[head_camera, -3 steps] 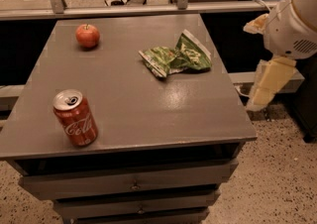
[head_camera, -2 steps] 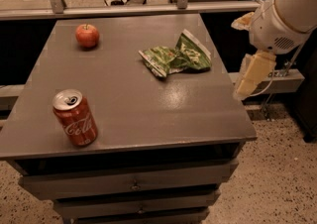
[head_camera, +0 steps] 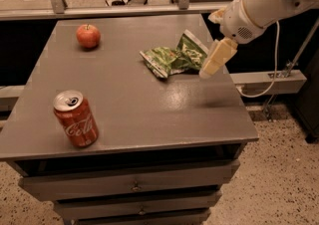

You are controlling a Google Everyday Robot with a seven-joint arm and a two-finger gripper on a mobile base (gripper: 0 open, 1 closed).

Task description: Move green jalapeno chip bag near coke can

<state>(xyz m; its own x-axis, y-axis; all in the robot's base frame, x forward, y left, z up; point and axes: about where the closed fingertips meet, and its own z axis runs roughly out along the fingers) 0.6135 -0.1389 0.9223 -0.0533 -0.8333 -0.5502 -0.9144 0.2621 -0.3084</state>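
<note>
The green jalapeno chip bag (head_camera: 174,56) lies crumpled on the grey table top, right of centre toward the back. The coke can (head_camera: 76,119) stands upright near the front left corner, far from the bag. My gripper (head_camera: 215,59) hangs from the white arm coming in from the upper right. Its pale tip is just right of the bag's right edge, above the table's right side. It holds nothing that I can see.
A red apple (head_camera: 88,36) sits at the back left of the table (head_camera: 149,114). The table has drawers below its front edge. A metal rail and posts run behind it. A cable hangs beside the arm on the right.
The arm has swung left from beyond the table's right edge, and the gripper now hangs over the table beside the chip bag. The bag, can and apple have not moved.
</note>
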